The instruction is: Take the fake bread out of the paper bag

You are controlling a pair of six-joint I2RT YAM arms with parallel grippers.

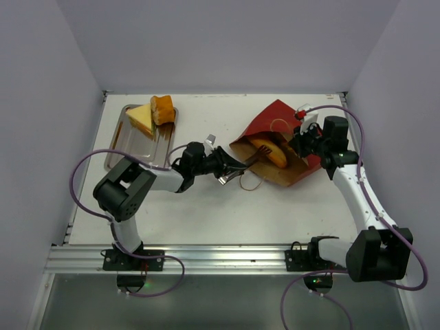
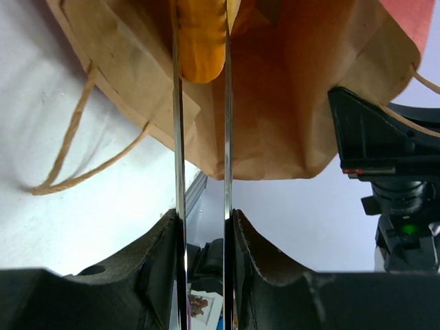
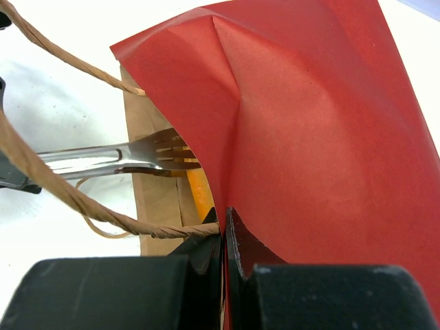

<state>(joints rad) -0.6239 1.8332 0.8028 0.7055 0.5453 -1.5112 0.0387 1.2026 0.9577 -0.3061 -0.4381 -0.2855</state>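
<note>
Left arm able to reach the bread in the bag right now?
Likely yes. The right tool pinches the red edge of the paper bag, its mouth is open, and the tongs in the left tool straddle the fake bread inside; nothing visible blocks them.

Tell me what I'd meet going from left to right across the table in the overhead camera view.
Steel tray holding a yellow wedge and a bread piece → left gripper → tongs that it clamps → paper bag → right gripper, pinching the bag's right edge.
</note>
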